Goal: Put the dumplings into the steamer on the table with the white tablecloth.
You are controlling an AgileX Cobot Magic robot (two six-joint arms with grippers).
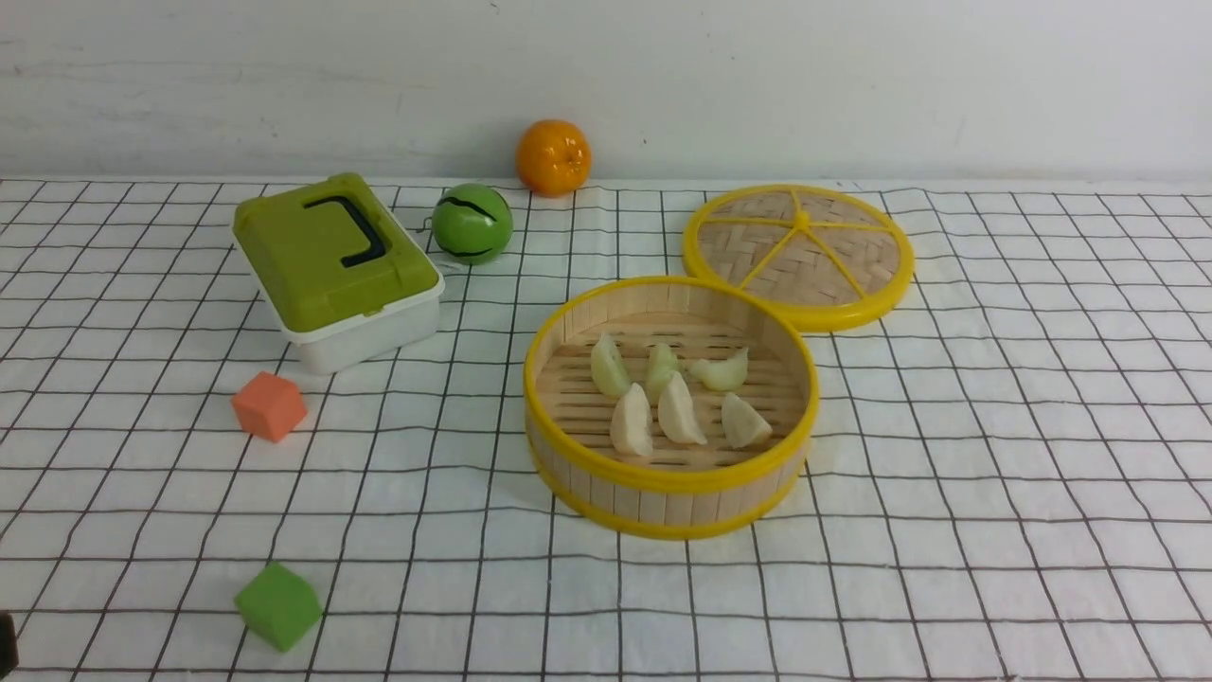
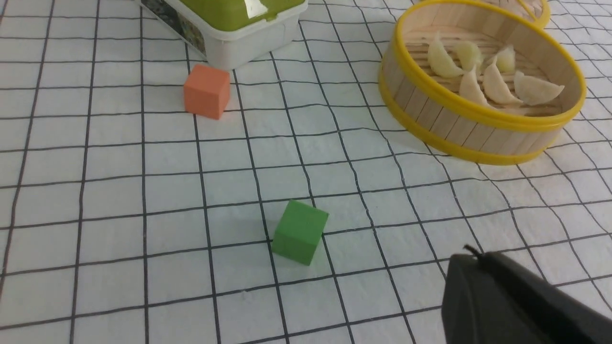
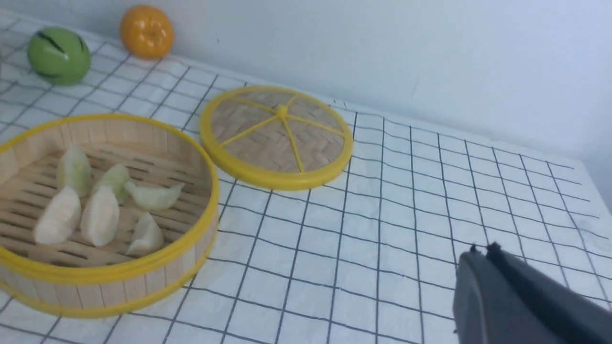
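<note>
Bamboo-slat steamer [image 1: 668, 478] with yellow rims is sitting on the worktop's [image 1: 994, 493] white tablecloth [image 1: 947, 568], holding all six dumplings [image 1: 668, 393] on its slatted floor: three pale green ones are lying toward the far side, three cream-white ones nearer the robot. Left fingers [image 2: 471, 255] are resting closed and gripping nothing, high over the cloth; the steamer is lying well beyond their tips and off to one side, with a green foam cube [image 2: 300, 232] near them and an orange foam cube [image 2: 206, 91] farther off. Right fingers [image 3: 480, 252] are likewise pressed together and empty above bare cloth, well apart from the steamer. Woven lid [image 1: 798, 256] with yellow spokes is lying flat just beyond the steamer, its rim almost touching it. Green-lidded white box [image 1: 336, 270] is standing beyond the orange cube. Green ball [image 1: 472, 224] is sitting beside the box, and an orange fruit [image 1: 553, 157] is resting by the wall.
</note>
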